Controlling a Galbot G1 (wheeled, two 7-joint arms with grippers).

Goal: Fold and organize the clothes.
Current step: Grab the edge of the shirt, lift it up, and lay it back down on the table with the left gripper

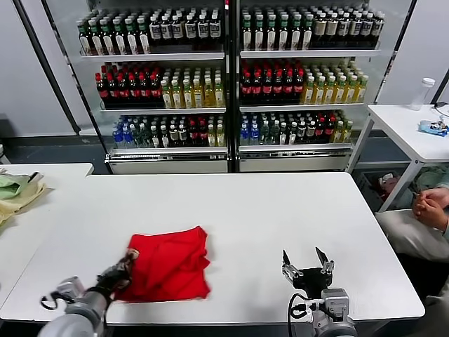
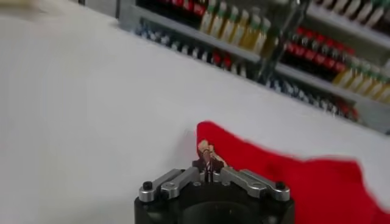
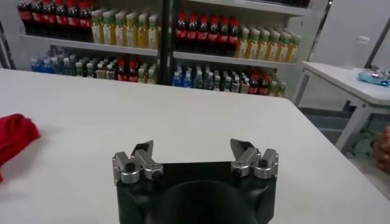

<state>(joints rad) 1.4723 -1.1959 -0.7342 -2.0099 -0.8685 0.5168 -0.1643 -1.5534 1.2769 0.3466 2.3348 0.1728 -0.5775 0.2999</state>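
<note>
Closest to me, my left gripper (image 1: pixel 130 257) pinches the left edge of the folded red T-shirt (image 1: pixel 170 263) on the white table (image 1: pixel 280 210), while my right gripper (image 1: pixel 306 261) hovers well apart, fingers spread wide.

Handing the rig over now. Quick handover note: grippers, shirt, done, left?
Left gripper: shut on the red T-shirt, pinching its left edge.
Right gripper: open, empty, over bare table to the shirt's right.
Shirt: loosely folded, rumpled, front-left of the table.
Done: rough fold.
Left: probably tidy the fold, release. Pale green cloth heap at far left is untouched.
</note>
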